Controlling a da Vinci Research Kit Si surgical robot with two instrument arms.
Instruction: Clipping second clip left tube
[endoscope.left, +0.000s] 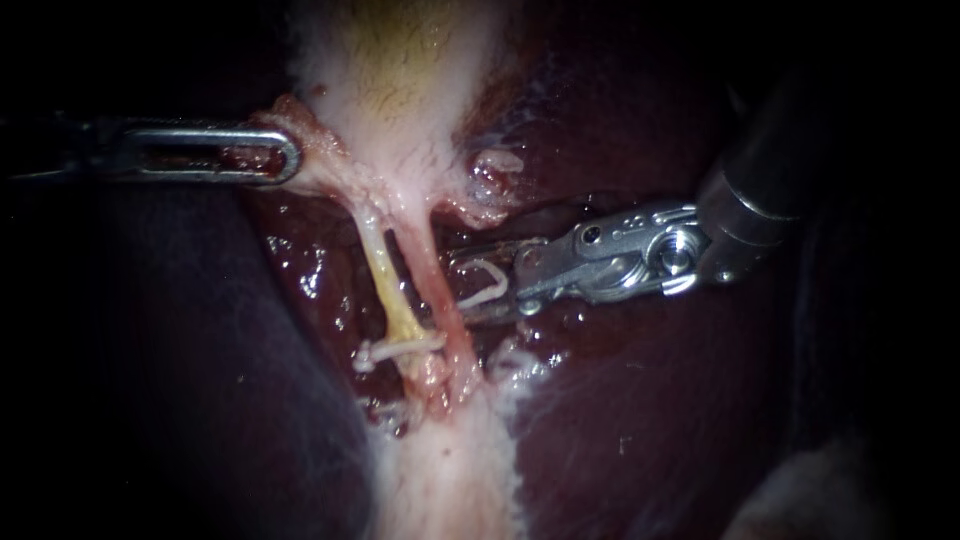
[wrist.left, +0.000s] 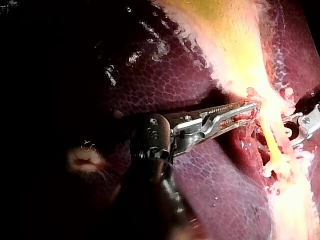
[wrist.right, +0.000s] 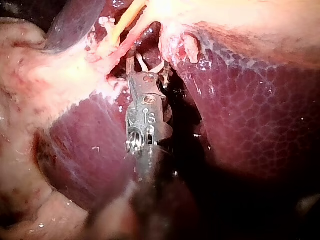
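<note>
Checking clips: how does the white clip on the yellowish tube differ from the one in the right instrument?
The placed white clip lies flat across the yellowish tube; the loaded white clip gapes open. Nothing holds the placed clip; the jaws of the right instrument hold the loaded one. Both are white.

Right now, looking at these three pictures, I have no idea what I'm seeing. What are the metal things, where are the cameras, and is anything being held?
This is a surgical robot working on a pig's dark red liver and pale gallbladder on a bench. The wide picture comes from an endoscope close to the tissue. The other two come from a camera on each arm. The left instrument has its jaws shut on the gallbladder's edge, holding it. The right instrument carries a white open clip between its jaws, close beside the pink right tube. The yellowish left tube already wears a closed clip.
</note>
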